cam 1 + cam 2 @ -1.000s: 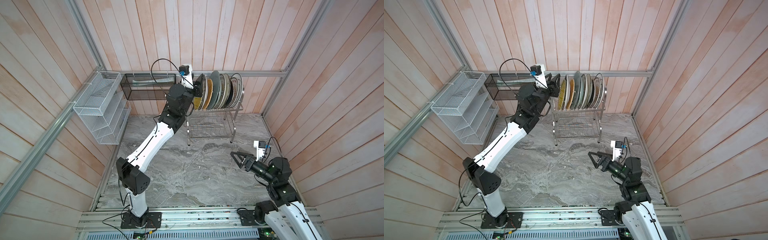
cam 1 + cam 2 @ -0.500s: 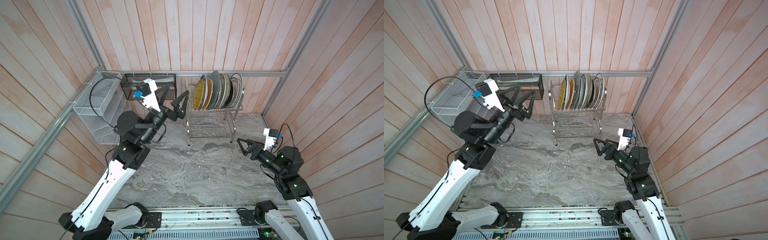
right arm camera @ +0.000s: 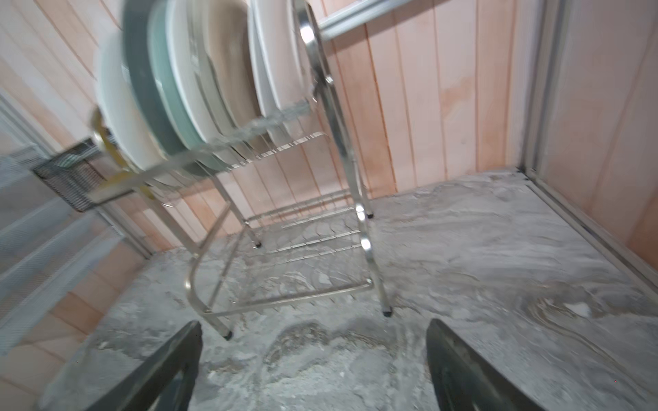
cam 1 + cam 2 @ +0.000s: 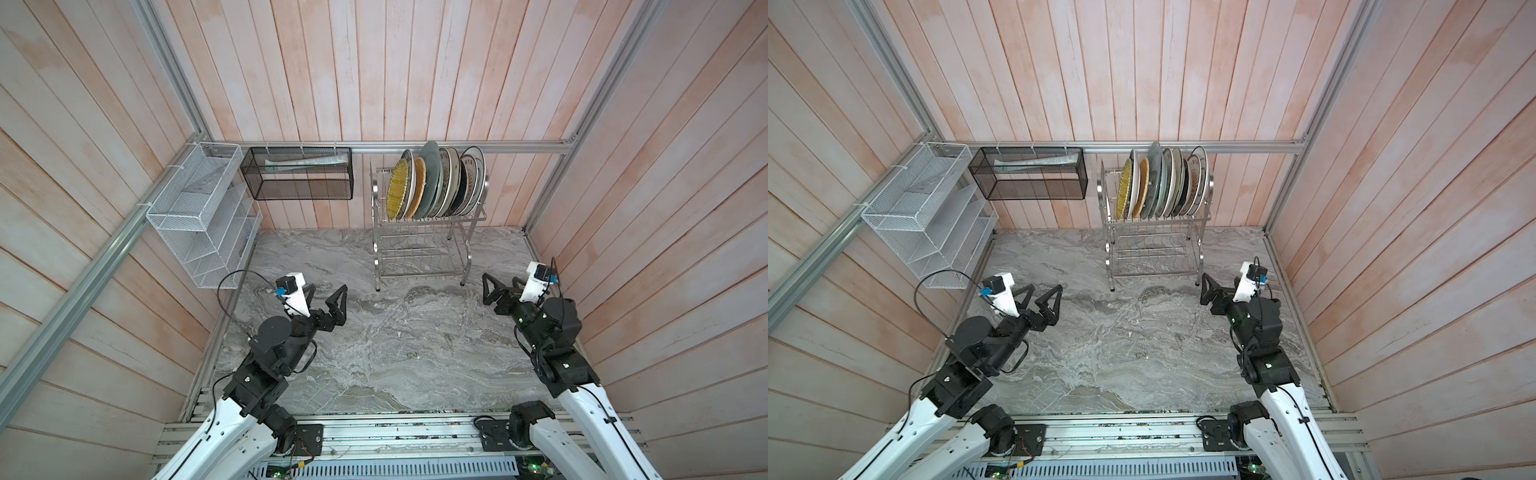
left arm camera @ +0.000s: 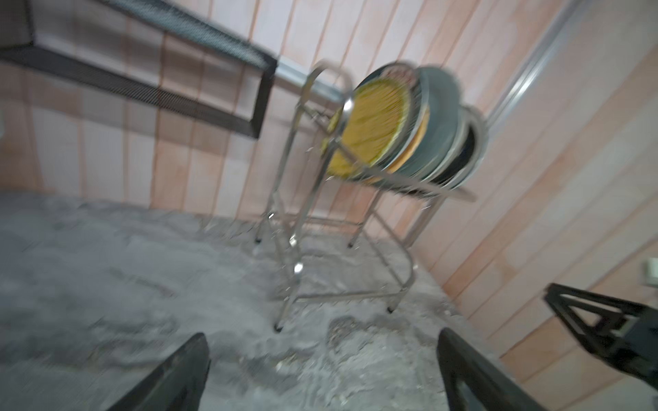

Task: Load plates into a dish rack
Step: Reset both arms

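Note:
The steel dish rack (image 4: pixel 428 249) (image 4: pixel 1154 253) stands at the back of the marble table. Several plates (image 4: pixel 436 183) (image 4: pixel 1163 183) stand upright in its top tier; the lower tier holds none. A yellow woven-look plate (image 5: pixel 374 124) is at the row's left end. My left gripper (image 4: pixel 328 291) (image 4: pixel 1042 291) (image 5: pixel 320 336) hovers open and empty at the front left, well clear of the rack (image 5: pixel 285 284). Open and empty too, my right gripper (image 4: pixel 500 282) (image 4: pixel 1219 280) (image 3: pixel 315 323) hangs just right of the rack's front leg (image 3: pixel 363 213). The plates (image 3: pixel 178 89) show blurred in the right wrist view.
A white mesh organiser (image 4: pixel 199 216) hangs on the left wall and a black mesh basket (image 4: pixel 297 174) with papers on the back wall. Wooden walls close in three sides. Bare marble table (image 4: pixel 395 340) lies between the arms.
My left arm has pulled back from the rack's left end to the front left, and its jaws have opened. My right arm has moved slightly forward and towards the right wall.

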Controlling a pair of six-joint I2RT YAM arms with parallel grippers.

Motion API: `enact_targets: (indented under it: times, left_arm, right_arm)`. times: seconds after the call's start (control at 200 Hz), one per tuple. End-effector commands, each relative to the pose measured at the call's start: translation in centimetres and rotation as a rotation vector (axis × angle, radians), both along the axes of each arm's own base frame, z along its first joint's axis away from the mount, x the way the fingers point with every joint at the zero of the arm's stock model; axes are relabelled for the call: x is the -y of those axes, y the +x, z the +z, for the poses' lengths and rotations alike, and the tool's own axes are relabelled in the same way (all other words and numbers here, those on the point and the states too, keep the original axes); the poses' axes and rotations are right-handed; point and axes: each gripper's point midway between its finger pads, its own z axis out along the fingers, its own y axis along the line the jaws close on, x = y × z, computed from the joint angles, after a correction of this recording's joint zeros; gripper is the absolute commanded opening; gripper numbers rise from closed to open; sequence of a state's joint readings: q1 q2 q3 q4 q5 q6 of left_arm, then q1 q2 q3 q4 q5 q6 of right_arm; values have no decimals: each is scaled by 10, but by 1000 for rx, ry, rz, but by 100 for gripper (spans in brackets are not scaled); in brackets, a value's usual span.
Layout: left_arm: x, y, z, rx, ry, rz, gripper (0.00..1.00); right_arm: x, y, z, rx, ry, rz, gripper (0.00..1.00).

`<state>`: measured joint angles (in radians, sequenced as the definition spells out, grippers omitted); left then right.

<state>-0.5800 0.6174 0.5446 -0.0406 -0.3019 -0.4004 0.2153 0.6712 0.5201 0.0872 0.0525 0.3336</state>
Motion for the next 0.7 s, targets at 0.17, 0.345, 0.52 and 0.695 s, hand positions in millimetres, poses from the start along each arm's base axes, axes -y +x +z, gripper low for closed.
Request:
enact_targets:
  times: [0.17,0.345,0.52,0.695]
  left_arm:
    - [-106,30,-62,25,137,569,100]
    - [-158,34,-93,16,179,741,100]
    - [-174,47,-121,9,228,703,100]
    - [-166,60,-119,91,243,615,100]
  right_arm:
    - [67,17,-34,146,-231,-335,98]
    - [90,19,-69,108,-203,-367,98]
    - [103,24,-88,94,-225,-404,98]
    - [109,29,-102,101,-272,-424,98]
